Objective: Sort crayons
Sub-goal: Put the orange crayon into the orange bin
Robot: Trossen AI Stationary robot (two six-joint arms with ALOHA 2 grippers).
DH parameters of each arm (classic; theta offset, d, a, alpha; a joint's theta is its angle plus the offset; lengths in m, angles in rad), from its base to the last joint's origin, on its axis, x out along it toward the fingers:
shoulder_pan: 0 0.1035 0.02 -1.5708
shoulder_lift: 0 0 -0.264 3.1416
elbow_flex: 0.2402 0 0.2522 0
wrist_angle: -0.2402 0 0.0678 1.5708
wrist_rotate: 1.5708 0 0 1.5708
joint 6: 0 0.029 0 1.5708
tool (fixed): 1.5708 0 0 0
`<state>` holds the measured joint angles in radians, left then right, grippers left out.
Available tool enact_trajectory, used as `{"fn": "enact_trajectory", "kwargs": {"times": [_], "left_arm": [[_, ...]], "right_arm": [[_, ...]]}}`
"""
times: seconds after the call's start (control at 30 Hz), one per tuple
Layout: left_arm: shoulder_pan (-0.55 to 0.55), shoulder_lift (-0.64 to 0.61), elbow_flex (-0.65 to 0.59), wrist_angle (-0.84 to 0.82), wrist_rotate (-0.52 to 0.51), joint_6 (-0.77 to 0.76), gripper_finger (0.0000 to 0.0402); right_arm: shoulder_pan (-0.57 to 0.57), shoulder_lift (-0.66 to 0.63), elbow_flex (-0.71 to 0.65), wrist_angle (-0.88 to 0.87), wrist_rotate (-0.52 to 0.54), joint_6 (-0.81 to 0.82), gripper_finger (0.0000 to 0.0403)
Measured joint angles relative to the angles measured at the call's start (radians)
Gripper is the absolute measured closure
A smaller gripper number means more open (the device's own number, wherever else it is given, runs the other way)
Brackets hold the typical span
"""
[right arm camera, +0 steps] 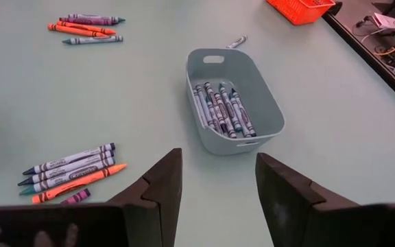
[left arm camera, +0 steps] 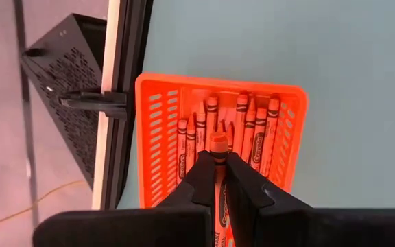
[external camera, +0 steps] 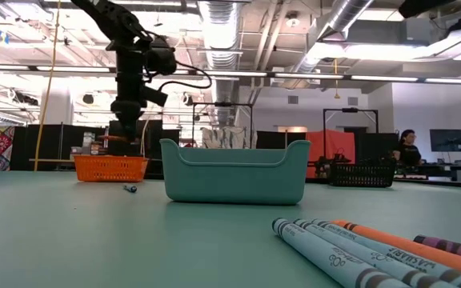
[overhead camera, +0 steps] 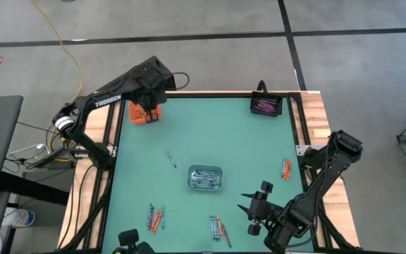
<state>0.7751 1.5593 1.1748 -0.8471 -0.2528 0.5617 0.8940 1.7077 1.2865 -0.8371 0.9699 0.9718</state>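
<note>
1. The green table top (overhead camera: 238, 141) carries three small trays and several loose groups of crayons; two dark arms work over it.
2. The left gripper (left arm camera: 218, 168) hangs over the orange slotted plastic tray (left arm camera: 156, 123) at the table's far left corner, its fingers clamped on one orange crayon (left arm camera: 218, 145) held roughly level above the tray.
3. The right gripper (right arm camera: 214, 178) waits above the near right part of the table with its fingers spread and nothing between them.
4. The grey-blue oval plastic tray (right arm camera: 266, 116) sits near the table's middle and holds about seven grey-blue crayons (right arm camera: 221, 110).
5. The orange tray holds about seven orange crayons (left arm camera: 256, 134) lying side by side.
6. The black mesh tray (overhead camera: 265, 105) at the far right corner holds purple-pink crayons (overhead camera: 263, 106); their number cannot be told.
7. Loose crayons lie in groups: about five near the front edge (right arm camera: 70, 170), about five at the near left (right arm camera: 88, 29), two or three by the right edge (overhead camera: 286, 168).
8. One single grey-blue crayon (overhead camera: 170, 158) lies alone between the orange tray and the grey-blue tray.
</note>
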Motion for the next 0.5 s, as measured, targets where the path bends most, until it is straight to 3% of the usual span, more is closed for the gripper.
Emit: {"fn": "enact_trajectory", "kwargs": {"times": [0.27,0.5], "left_arm": [[0.085,0.000,0.000,0.008,0.066,0.019,0.0399],[0.140,0.000,0.000,0.008,0.096,0.019,0.0371]], "right_arm": [[0.000,0.000,0.000,0.003,0.000,0.013,0.0226],[0.000,0.000,0.000,0.015,0.000,0.020,0.0226]]}}
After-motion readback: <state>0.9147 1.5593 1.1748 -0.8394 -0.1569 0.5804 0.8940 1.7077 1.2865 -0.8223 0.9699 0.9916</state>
